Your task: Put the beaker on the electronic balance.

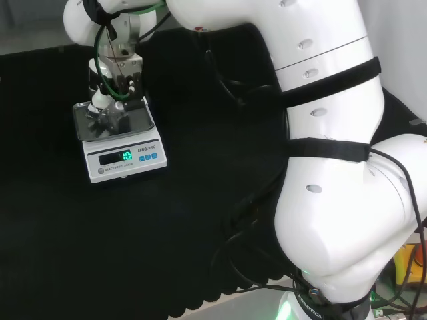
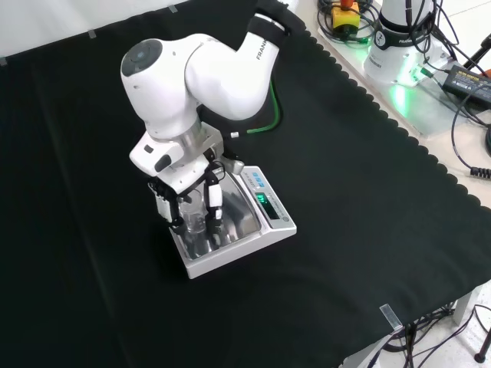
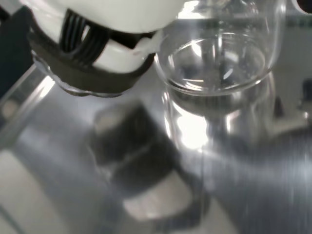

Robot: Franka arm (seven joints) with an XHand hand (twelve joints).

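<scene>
Right up close in the wrist view, the beaker (image 3: 219, 73) is held upright just above the shiny steel pan (image 3: 273, 185) of the balance (image 2: 234, 226), mouth up, long axis vertical. You can see its reflection on the metal under it. A white and black part of the hand (image 3: 97, 53) hangs just beside it.

From the front view the arm (image 2: 207, 73) bends down from the top and the hand (image 2: 192, 201) points straight down over the pan, fingers (image 2: 214, 201) curled around the beaker (image 2: 195, 216) on either side, so it's holding the glass. The head view has the hand (image 1: 113, 93) at the far left, over the balance (image 1: 120, 140) on the black cloth (image 1: 200, 220), with the green display lit at the front.
</scene>
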